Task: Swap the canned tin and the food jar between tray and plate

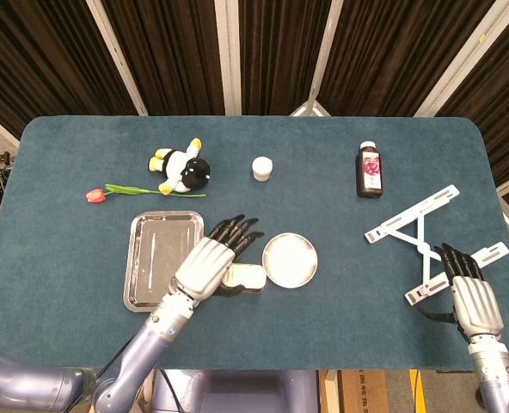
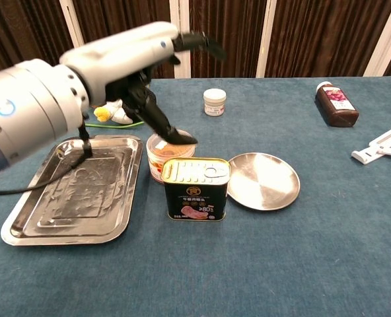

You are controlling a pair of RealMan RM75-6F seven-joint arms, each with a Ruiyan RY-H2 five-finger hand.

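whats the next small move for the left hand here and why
Probably move the left hand further away from the food jar and the tin. The hand is lifted with its fingers spread and holds nothing. The canned tin stands on the cloth beside the plate, and both plate and tray look bare.

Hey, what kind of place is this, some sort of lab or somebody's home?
Probably a robot test lab or studio: dark curtains close off the back, a blue felt-covered table holds unrelated props like a plush penguin and a tulip.
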